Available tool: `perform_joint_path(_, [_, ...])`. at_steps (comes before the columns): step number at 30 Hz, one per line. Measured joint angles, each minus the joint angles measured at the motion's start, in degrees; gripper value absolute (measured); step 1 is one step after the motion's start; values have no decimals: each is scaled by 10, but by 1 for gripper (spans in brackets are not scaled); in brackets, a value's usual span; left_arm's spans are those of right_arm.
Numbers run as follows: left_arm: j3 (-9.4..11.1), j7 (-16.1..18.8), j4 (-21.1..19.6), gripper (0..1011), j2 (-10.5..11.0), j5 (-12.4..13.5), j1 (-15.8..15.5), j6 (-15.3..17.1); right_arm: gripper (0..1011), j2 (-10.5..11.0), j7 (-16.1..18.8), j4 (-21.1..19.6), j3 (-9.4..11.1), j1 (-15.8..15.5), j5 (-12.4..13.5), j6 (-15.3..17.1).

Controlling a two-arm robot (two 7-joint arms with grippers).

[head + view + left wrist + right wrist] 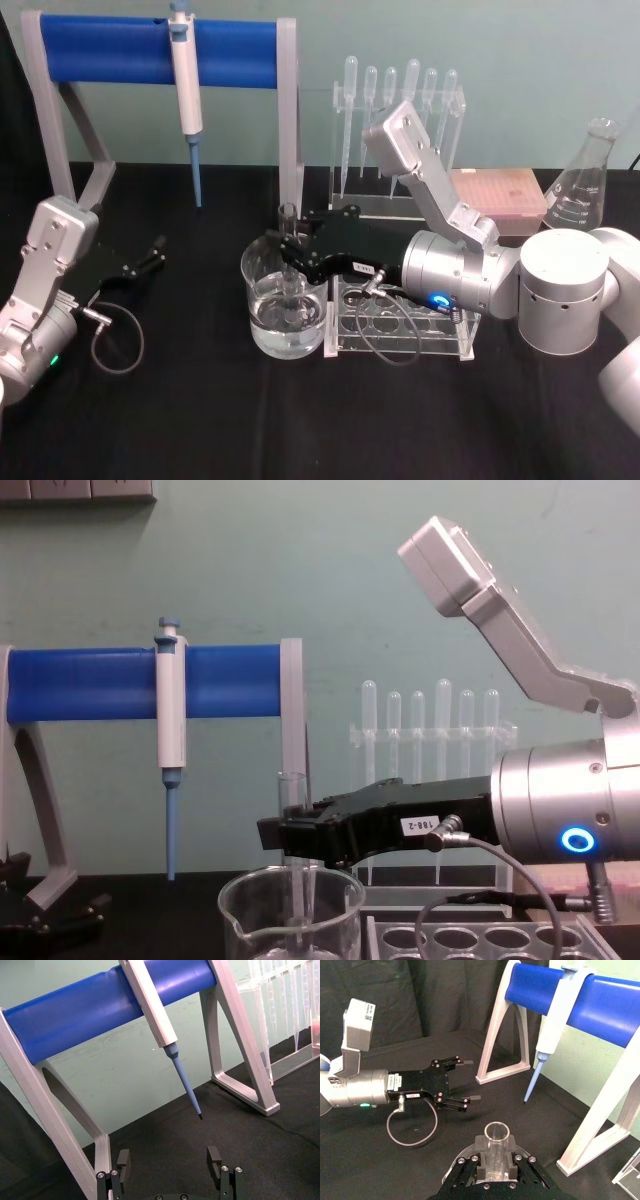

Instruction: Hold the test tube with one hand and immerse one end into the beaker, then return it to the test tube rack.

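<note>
The clear glass test tube (288,215) stands upright over the beaker (262,305), and its lower end reaches down inside the glass into the water. My right gripper (290,252) is shut on the tube's upper part, just above the beaker's rim. From the side, the tube (292,792) passes through the black jaws of the right gripper (291,838) into the beaker (335,905). The right wrist view looks down the tube's open rim (496,1132). My left gripper (150,258) rests open on the table far to the left, with nothing between its fingers (214,1157).
A blue-barred stand (150,50) with a white-and-blue micropipette (186,80) stands behind the beaker. A clear holed tube rack (400,325) sits just right of the beaker. Plastic pipettes (400,90), a pink box (500,195) and a conical flask (585,185) stand at the back right.
</note>
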Motion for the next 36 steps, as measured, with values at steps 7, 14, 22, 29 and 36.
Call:
perform_joint_path(7, [0,0,0,1000,0,0,0,0,224,0,0,0,0,0,0,0])
perform_joint_path(14, [0,0,0,1000,0,0,0,0,224,0,0,0,0,0,0,0])
perform_joint_path(22, [0,0,0,1000,0,0,0,0,224,0,0,0,0,0,0,0])
perform_joint_path(29, [0,0,0,1000,0,0,0,0,224,0,0,0,0,0,0,0])
perform_joint_path(36, [0,0,0,1000,0,0,0,0,224,0,0,0,0,0,0,0])
